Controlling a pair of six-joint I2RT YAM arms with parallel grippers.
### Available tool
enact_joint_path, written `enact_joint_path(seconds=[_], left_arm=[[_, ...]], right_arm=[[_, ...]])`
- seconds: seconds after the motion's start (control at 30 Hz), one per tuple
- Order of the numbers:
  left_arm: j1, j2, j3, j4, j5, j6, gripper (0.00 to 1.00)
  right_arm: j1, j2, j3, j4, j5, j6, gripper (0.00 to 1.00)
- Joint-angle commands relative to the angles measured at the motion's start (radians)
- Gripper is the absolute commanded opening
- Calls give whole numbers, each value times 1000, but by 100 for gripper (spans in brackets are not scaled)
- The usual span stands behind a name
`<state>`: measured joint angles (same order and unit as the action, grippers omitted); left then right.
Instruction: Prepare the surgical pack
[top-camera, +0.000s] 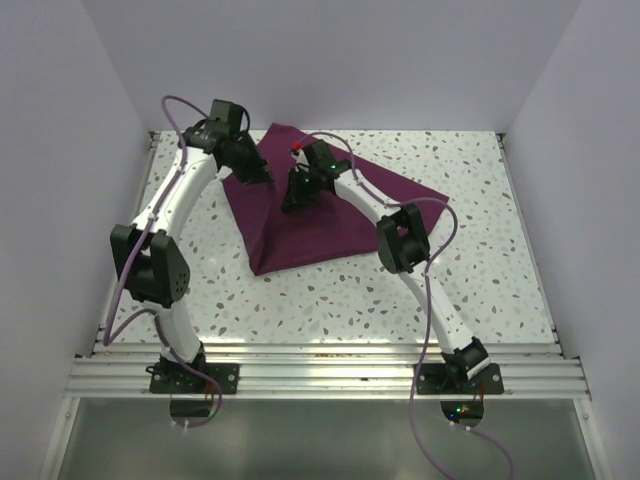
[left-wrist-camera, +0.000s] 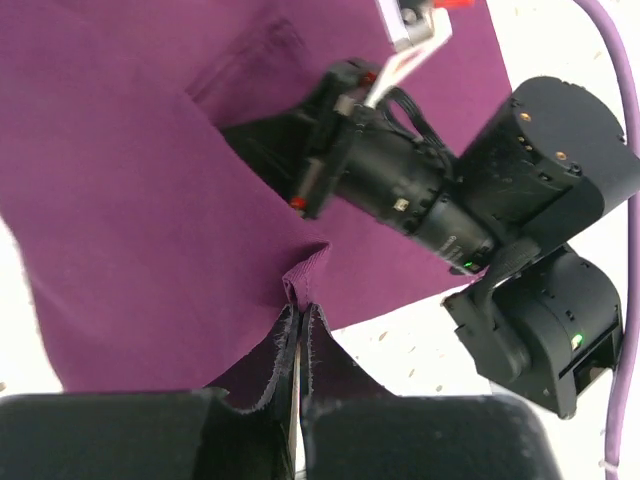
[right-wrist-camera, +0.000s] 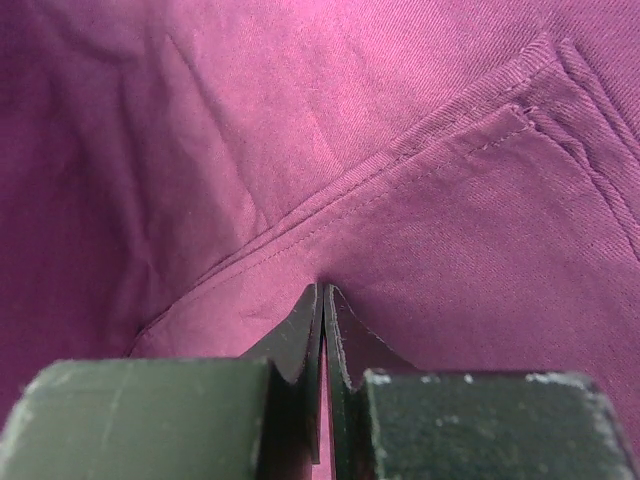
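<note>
Cloth (top-camera: 300, 225), plum-purple and spread as a rumpled sheet, lay over the far half of the speckled surface (top-camera: 350, 300), tented up near its middle. The left pincer (left-wrist-camera: 298, 312) was clamped together on a bunched bit of hem at the cloth's left side. The right pincer (right-wrist-camera: 322, 298) was shut on nothing, resting on the cloth beside a stitched fold nearer the cloth's centre. The left grip seemed meant to raise one edge while the right pincer pressed the cloth down, so a flap could be carried across the cloth as a single fold.
</note>
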<state>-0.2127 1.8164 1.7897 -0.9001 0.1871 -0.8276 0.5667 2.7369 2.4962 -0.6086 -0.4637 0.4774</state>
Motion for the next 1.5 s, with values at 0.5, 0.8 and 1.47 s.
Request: enact_joint_path(seconds=[0.5, 0.8, 1.47], left_arm=[[-151, 135, 178, 58, 48, -56, 0], [-211, 192, 243, 64, 61, -67, 0], [-280, 242, 224, 78, 98, -57, 0]], right_arm=[[-80, 41, -100, 33, -133, 174, 0], [-82, 66, -76, 14, -138, 198, 0], [-80, 73, -85, 20, -147, 210, 0]])
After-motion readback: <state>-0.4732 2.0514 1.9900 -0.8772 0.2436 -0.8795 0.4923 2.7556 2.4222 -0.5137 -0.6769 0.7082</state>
